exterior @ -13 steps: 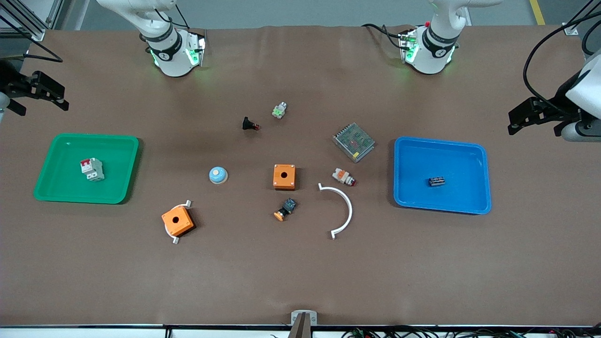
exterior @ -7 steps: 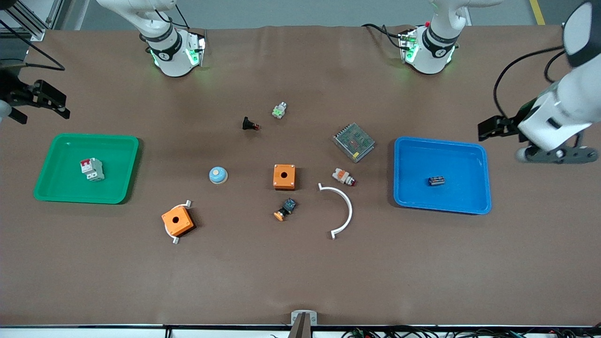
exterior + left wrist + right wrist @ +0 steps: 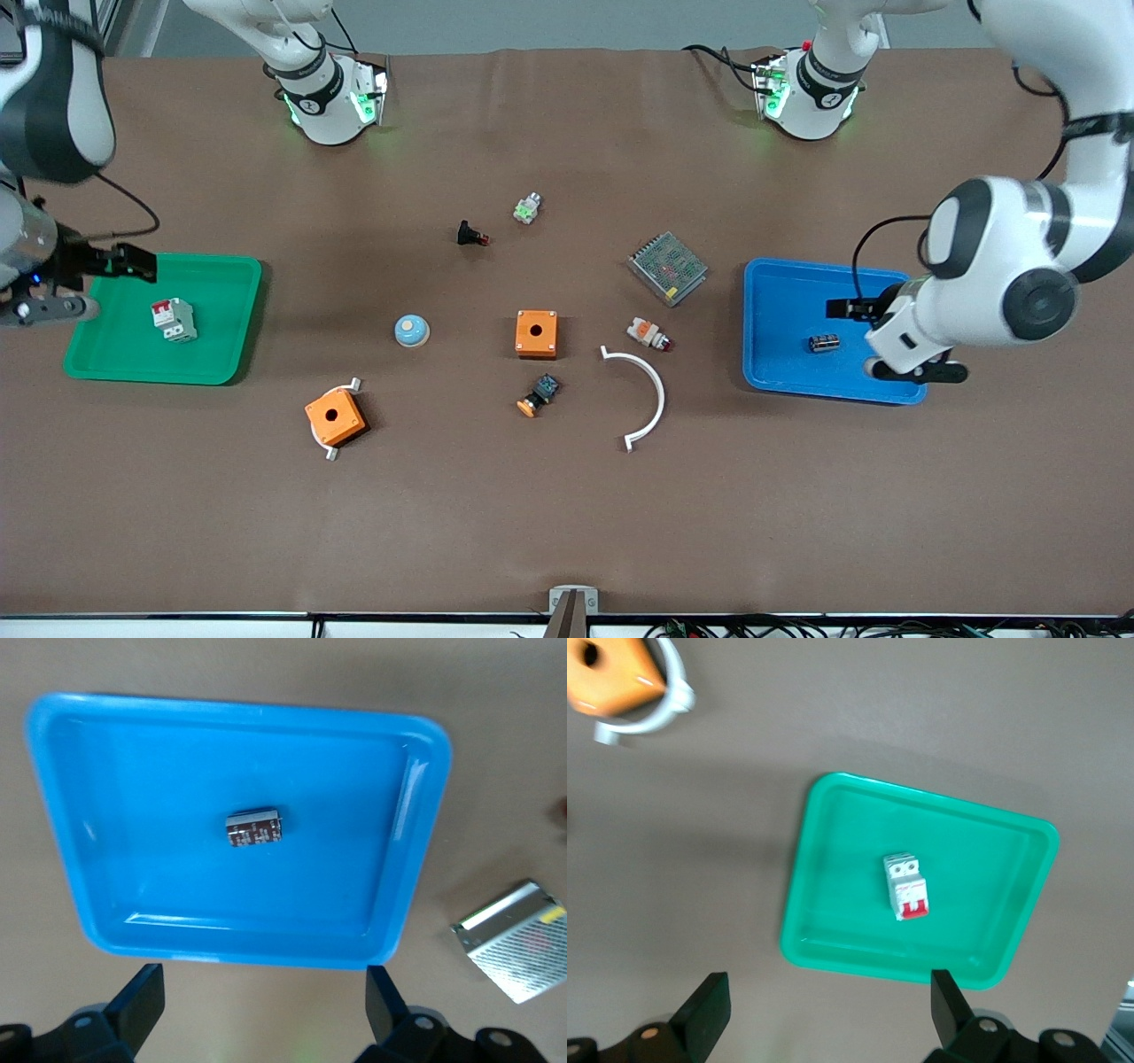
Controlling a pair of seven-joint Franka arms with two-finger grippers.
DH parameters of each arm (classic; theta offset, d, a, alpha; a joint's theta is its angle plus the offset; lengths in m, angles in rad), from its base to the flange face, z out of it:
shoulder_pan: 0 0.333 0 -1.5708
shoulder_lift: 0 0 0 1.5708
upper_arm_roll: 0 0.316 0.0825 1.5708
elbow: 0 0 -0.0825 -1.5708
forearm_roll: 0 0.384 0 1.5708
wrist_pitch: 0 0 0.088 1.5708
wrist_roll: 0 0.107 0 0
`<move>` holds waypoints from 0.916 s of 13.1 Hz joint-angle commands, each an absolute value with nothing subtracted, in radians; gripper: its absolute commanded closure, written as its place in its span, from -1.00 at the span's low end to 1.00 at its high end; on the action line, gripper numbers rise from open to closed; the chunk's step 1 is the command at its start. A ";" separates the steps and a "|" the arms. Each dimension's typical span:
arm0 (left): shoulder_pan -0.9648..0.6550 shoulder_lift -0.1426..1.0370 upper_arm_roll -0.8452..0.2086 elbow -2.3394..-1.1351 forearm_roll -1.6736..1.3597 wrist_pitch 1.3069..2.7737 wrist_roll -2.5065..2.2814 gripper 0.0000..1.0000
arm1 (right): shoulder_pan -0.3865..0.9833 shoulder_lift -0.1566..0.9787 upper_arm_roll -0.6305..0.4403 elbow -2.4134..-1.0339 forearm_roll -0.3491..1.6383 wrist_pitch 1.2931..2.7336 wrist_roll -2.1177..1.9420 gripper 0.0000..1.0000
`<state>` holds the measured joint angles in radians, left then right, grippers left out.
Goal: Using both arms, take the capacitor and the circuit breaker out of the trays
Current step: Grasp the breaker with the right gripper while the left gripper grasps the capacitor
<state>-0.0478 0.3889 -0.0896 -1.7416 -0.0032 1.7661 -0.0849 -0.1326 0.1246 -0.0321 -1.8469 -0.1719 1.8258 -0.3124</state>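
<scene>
The capacitor (image 3: 824, 343), a tiny dark oblong with silvery glints, lies in the blue tray (image 3: 771, 292). It also shows in the left wrist view (image 3: 254, 828). My left gripper (image 3: 881, 339) hangs open and empty high over that tray (image 3: 106, 904); its open fingers frame the view (image 3: 263, 1010). The breaker (image 3: 174, 320), white-grey with a red band, lies in the green tray (image 3: 221, 354). It also shows in the right wrist view (image 3: 907, 887). My right gripper (image 3: 89, 285) hangs open and empty high over the green tray's rim (image 3: 833, 952); its midpoint shows in that view too (image 3: 826, 1010).
Between the trays lie a metal mesh box (image 3: 668, 268), two orange boxes (image 3: 536, 333) (image 3: 335, 416), a white half ring (image 3: 645, 399), a white-orange plug (image 3: 648, 334), a blue dome (image 3: 412, 330), an orange-capped button (image 3: 539, 394) and two small parts (image 3: 471, 235) (image 3: 527, 208).
Both arms swung inward from the table's ends: the left gripper came over the blue tray, the right gripper over the green tray. The capacitor and breaker have not moved.
</scene>
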 commanded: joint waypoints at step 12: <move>-0.021 0.609 -0.089 -1.841 0.069 2.072 -0.089 -1.00 | -0.376 0.371 -0.025 -2.109 -0.195 2.367 -0.660 -0.75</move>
